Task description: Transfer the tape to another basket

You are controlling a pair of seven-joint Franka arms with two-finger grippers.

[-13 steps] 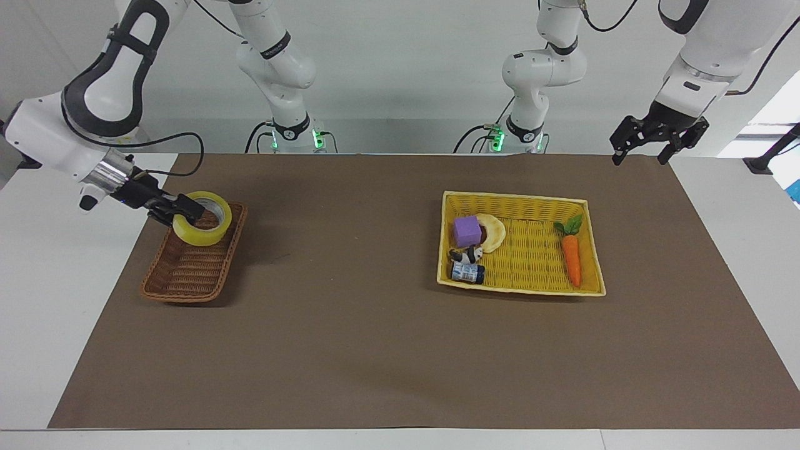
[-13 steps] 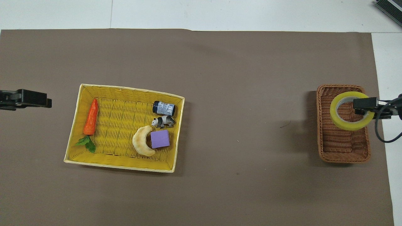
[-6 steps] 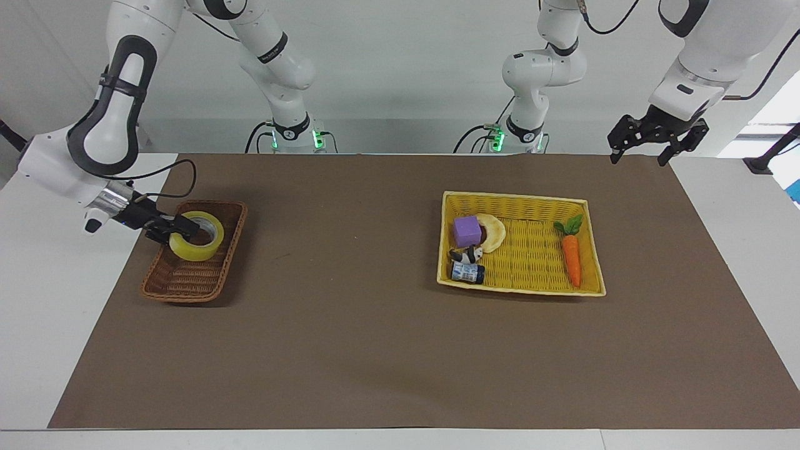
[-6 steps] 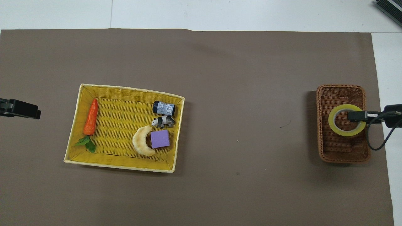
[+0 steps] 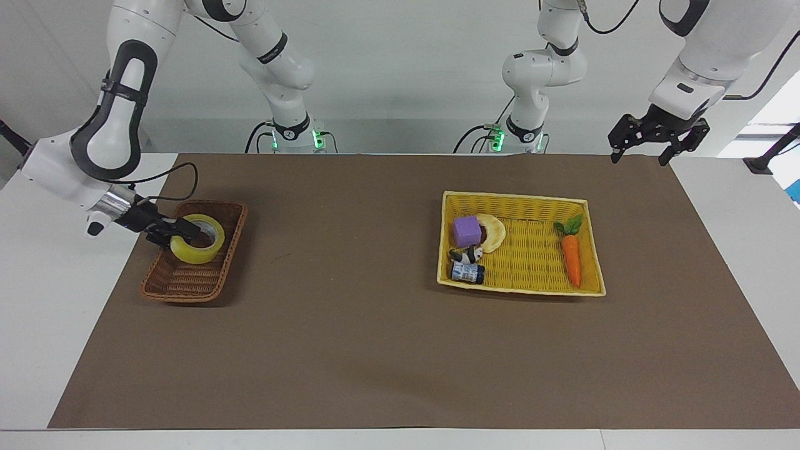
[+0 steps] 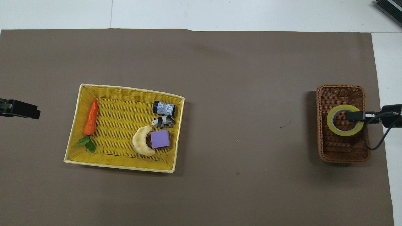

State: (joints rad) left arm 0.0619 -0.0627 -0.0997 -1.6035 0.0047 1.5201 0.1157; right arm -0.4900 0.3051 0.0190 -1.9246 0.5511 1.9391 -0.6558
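Down in the basket (image 5: 187, 278) (image 6: 342, 153), the right gripper (image 5: 174, 230) (image 6: 355, 116) clamps the tape's (image 5: 199, 245) (image 6: 339, 131) wall; the left gripper (image 5: 657, 134) (image 6: 19, 109) waits spread wide over the table's edge.

The light was bright and even, and it seemed to come from up above. Shadows were soft. A faint dark patch lay on the brown worktop (image 5: 387, 350) beside the brown basket (image 5: 187, 284). The yellow basket (image 6: 125, 166) had a thin shadow along its edge. At one edge of the facing view, a white glare showed. Both views were sharp, with no blur. Lines at the edges looked straight.
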